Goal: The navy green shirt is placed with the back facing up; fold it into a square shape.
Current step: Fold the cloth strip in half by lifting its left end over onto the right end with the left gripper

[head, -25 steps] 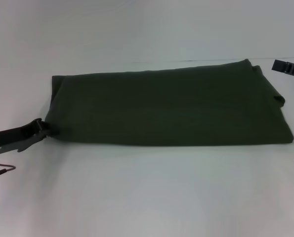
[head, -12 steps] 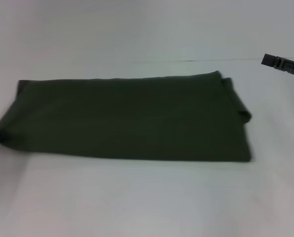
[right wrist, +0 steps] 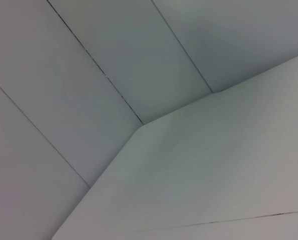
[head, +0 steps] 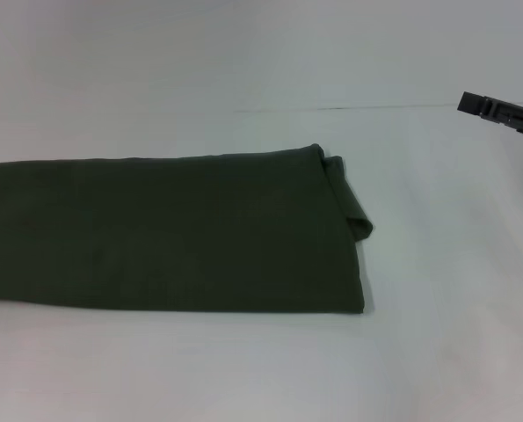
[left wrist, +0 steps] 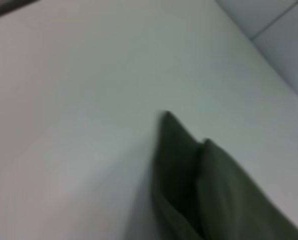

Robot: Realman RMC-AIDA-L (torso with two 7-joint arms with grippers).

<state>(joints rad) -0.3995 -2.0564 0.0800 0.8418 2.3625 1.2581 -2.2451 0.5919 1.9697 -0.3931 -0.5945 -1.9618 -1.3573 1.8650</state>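
Olive-green fabric: navy green shirt (head: 164, 233) now lies further toward 9 o'clock than a second ago, its end running past frame edge. Left gripper, earlier at that corner, gone from head view. Shirt forms long flat band, plain side up, soft matte folds rolled at 3 o'clock end, on smooth white table (head: 270, 369). Right gripper (head: 500, 111) at 2 o'clock, well apart; fingers' state cannot be told.

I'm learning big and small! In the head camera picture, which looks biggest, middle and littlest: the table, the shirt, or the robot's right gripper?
1. Table: it fills most of the picture.
2. Shirt: a wide folded band, running off the left edge.
3. Right gripper: only a small dark piece shows at the right edge, so its real size is unsure.
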